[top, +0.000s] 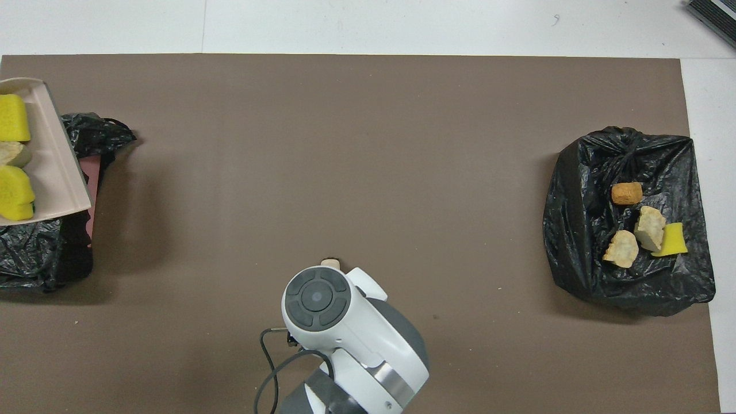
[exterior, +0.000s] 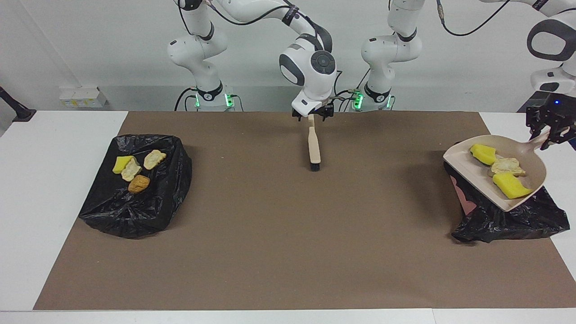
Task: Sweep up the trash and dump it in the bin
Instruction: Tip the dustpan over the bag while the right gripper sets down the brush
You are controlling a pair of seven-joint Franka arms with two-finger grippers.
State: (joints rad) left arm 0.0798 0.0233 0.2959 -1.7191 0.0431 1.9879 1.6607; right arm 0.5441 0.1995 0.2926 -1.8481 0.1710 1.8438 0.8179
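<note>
My left gripper (exterior: 551,132) is shut on the handle of the beige dustpan (exterior: 463,164) and holds it tilted over a black-bagged bin (exterior: 508,222) at the left arm's end. In the pan lie two yellow sponge pieces (exterior: 483,153) (exterior: 510,186) and a pale beige chunk (exterior: 507,166); the pan also shows in the overhead view (top: 57,172). My right gripper (exterior: 311,116) is letting go of the beige brush (exterior: 314,148), which hangs bristles down over the mat's middle, close to the robots. In the overhead view the right arm hides all but the brush's tip (top: 330,263).
A second black bag (exterior: 135,211) lies at the right arm's end. On it are a yellow sponge piece (exterior: 120,164), two pale chunks (exterior: 154,159) and a golden-brown lump (exterior: 139,183). A brown mat (exterior: 288,252) covers the table.
</note>
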